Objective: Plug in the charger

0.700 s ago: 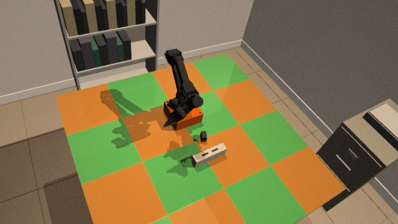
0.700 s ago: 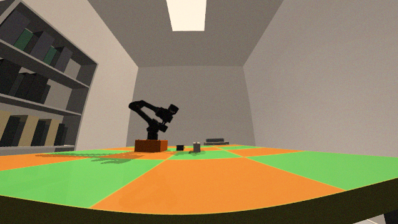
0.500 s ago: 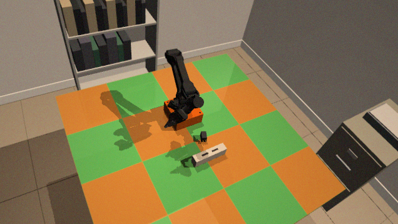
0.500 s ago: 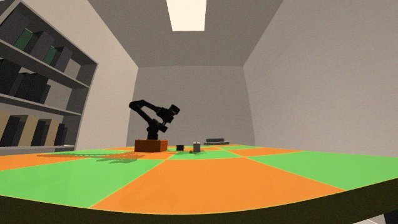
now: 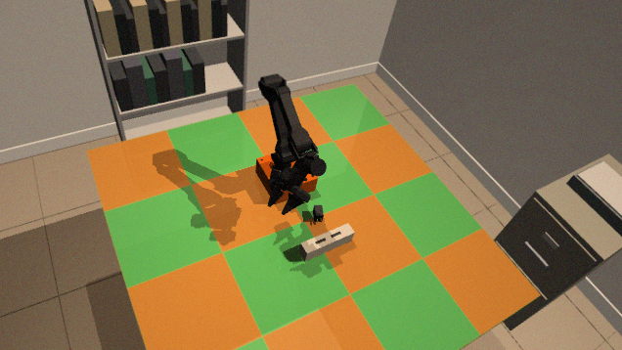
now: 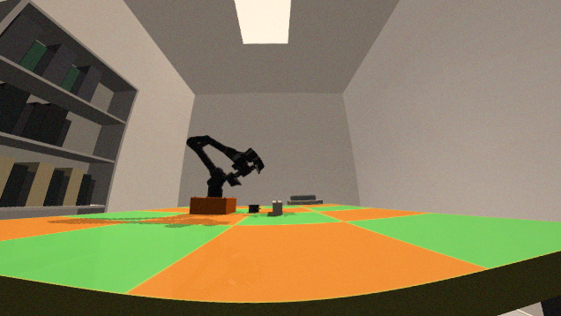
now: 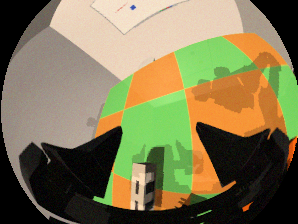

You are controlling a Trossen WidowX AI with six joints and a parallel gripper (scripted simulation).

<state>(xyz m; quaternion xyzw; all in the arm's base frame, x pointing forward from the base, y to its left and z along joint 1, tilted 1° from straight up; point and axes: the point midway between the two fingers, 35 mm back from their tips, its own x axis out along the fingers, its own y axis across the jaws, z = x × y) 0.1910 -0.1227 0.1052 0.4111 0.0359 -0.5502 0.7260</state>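
The black charger sits on the checkered table, between the arm's base and the power strip. Its small prongs point toward the strip. I cannot make it out clearly in the wrist view. The whitish power strip lies beyond the charger, with two dark outlet slots on its upper face. In the wrist view it shows end-on, low between the fingers and partly cut off. My gripper is open and empty. It hangs well above the table, short of the charger and strip, with its fingers tilted forward.
The arm's orange base stands behind the charger. A bookshelf stands beyond the table, and a dark drawer cabinet stands at the right in the top view. The arm's shadow falls across the table beside the base.
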